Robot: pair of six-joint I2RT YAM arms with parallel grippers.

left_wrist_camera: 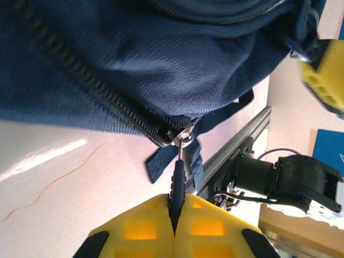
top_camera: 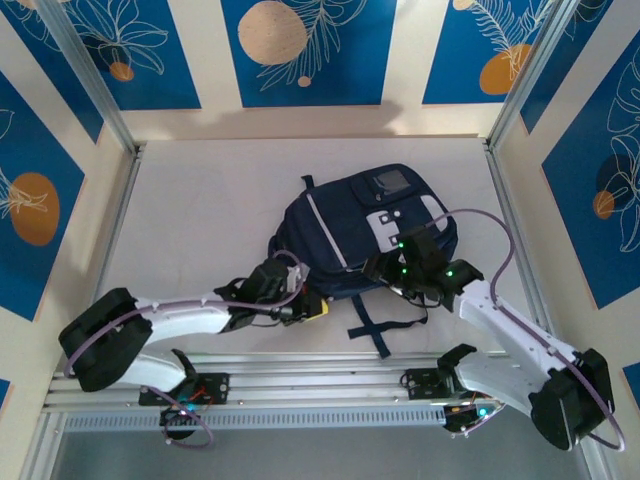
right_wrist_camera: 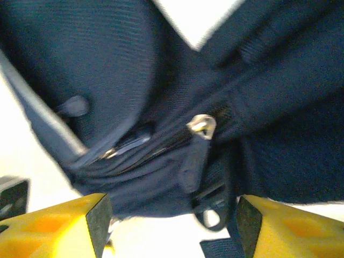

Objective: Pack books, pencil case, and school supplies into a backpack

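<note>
Backpack (top_camera: 350,225) lay flat mid-table (top_camera: 200,200), straps toward the arm bases. On my left wrist cam the left gripper (left_wrist_camera: 174,207) was clamped tight on the zip pull (left_wrist_camera: 178,177) at the bag's near edge. The zip looked closed there. I saw the right gripper (right_wrist_camera: 172,215) at the bag's right near side, fingers well apart, gripping nothing. A second pull (right_wrist_camera: 193,158) hung just ahead of it, apparently untouched.

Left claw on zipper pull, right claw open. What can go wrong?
The left claw pinches only the tip of the thin zipper pull; it may slip out under a tug. The right claw is open, bracing nothing, so the backpack may drag across the table instead of the zipper running.
</note>
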